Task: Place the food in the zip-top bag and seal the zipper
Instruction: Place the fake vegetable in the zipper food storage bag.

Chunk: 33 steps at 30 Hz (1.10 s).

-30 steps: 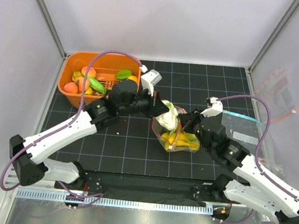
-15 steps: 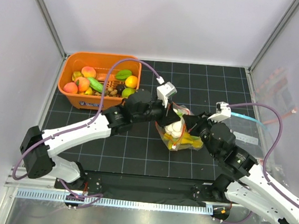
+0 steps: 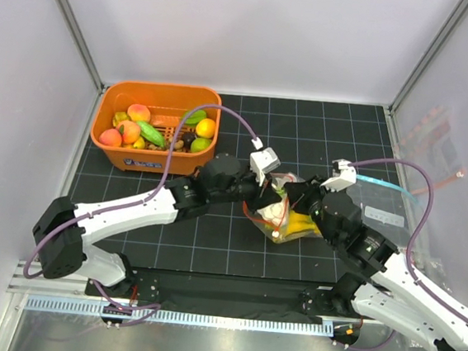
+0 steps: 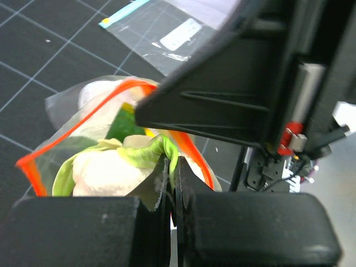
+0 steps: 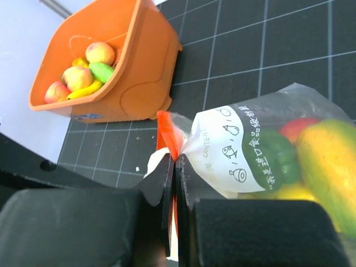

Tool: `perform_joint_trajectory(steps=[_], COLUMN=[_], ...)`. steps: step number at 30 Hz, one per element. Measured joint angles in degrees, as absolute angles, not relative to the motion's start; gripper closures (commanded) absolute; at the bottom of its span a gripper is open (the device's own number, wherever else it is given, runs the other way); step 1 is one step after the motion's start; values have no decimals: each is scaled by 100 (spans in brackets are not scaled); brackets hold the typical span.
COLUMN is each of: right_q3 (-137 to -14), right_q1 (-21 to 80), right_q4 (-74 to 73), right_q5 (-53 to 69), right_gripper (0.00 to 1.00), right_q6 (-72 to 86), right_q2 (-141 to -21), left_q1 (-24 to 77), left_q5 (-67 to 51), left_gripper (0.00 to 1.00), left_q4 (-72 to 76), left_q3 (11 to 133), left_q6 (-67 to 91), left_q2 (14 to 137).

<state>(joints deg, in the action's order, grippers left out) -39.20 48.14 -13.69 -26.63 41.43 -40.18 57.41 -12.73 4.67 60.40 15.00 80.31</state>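
The zip-top bag [image 3: 297, 228] lies at mid-table with a banana, a green piece and a red piece inside. My right gripper [image 3: 295, 195] is shut on its red-orange zipper strip [image 5: 168, 133] and holds the mouth up; the bag's white label [image 5: 239, 146] shows beside the fingers. My left gripper [image 3: 263, 198] is shut on the green leaf [image 4: 161, 151] of the white cauliflower [image 4: 105, 172], which sits in the open bag mouth, ringed by the zipper strip [image 4: 125, 87]. The cauliflower [image 3: 276, 213] also shows from above. More food lies in the orange basket [image 3: 121, 159].
The orange basket [image 5: 139, 83] stands at the back left with peaches, a banana and green pieces. A flat clear bag with a blue top edge [image 3: 381, 202] lies to the right, and also shows in the left wrist view [image 4: 167, 28]. White walls enclose the table.
My left gripper has carried the cauliflower right and down, from above the bag into its mouth. My right gripper has stayed shut on the zipper strip and shifted slightly.
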Motion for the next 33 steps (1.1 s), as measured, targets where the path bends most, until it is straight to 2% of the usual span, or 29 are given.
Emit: perform_joint_trajectory(steps=[6, 13, 18, 30, 33], right_q3=[-3920, -3920, -3918, -3920, -3918], right_q1=[4812, 4779, 4788, 4132, 4117], right_q4=[-985, 8, 207, -438, -659], right_q5=[-1879, -587, -611, -928, -1039], right_gripper=[99, 99, 99, 99, 99], right_q6=[4246, 4438, 4652, 5157, 5135], right_q2=[-4191, -4423, -4403, -5922, -5839], left_q1=[5747, 5736, 5769, 5754, 5719], left_q5=[-1597, -1651, -1553, -534, -423], left_gripper=[100, 100, 100, 100, 95], left_q4=[611, -246, -327, -196, -82], left_q3=[5621, 5752, 5754, 5760, 5767], left_q6=[1396, 1251, 1144, 550, 532], left_q2=[7472, 6705, 6412, 7859, 8068])
